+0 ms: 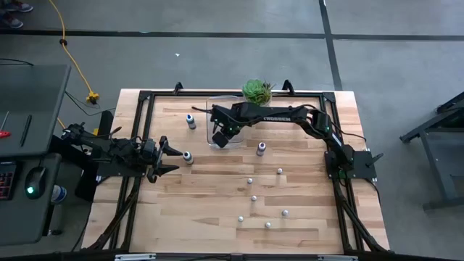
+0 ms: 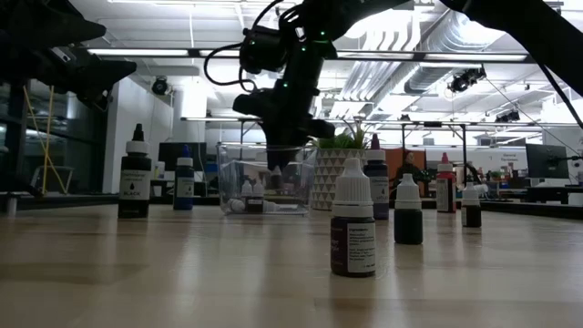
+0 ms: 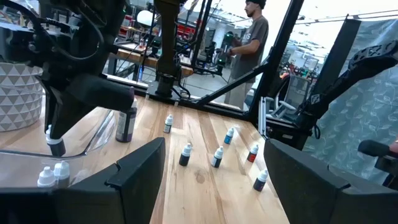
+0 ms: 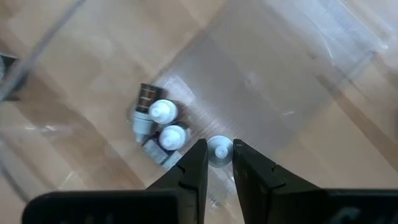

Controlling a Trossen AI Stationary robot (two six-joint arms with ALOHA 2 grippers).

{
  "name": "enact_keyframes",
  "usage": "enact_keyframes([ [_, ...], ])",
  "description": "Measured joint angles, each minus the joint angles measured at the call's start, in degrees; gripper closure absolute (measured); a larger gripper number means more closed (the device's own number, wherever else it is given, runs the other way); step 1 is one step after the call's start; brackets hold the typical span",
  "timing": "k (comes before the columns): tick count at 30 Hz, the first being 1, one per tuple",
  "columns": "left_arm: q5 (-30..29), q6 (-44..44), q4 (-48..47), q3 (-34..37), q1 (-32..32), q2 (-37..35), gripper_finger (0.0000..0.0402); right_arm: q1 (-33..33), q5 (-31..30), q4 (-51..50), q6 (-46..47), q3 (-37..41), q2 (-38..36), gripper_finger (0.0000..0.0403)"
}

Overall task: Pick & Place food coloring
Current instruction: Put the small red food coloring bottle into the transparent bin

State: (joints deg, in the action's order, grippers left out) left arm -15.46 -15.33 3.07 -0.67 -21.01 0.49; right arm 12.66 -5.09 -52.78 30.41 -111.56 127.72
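My right gripper [image 4: 219,147] reaches down over the clear plastic bin [image 1: 214,109] and is shut on a small food coloring bottle [image 4: 219,153]. Three more bottles [image 4: 168,124] rest on the bin's floor beside it. Several other food coloring bottles stand upright and loose on the wooden table [image 1: 254,198], with bigger ones farther back [image 1: 261,148]. My left gripper [image 1: 172,159] waits open at the table's left side, level, just short of a bottle [image 1: 188,156]. My right gripper pinches the bottle between its two fingers [image 4: 194,167], coming steeply from above, so that I look down on the white cap [image 4: 220,149]. In the left wrist view the bottle [image 3: 56,147] hangs upright below the fingers, inside the bin's walls.
A green succulent in a white patterned pot [image 1: 257,91] stands just behind the bin at the far edge. A black frame [image 1: 145,98] runs around the tabletop. A person [image 3: 249,37] stands in the room beyond the table.
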Motion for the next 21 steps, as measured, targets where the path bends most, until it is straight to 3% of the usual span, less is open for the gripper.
enact_keyframes([
  [11,0.02,0.00,0.00,0.00,0.00,0.00,0.0130,-2.00,-3.40,-0.06,4.14,0.00,0.00,0.0348],
  [21,0.00,0.00,0.00,0.00,0.02,0.00,0.0130,-2.62,-2.29,1.54,5.76,1.67,0.00,0.0346],
])
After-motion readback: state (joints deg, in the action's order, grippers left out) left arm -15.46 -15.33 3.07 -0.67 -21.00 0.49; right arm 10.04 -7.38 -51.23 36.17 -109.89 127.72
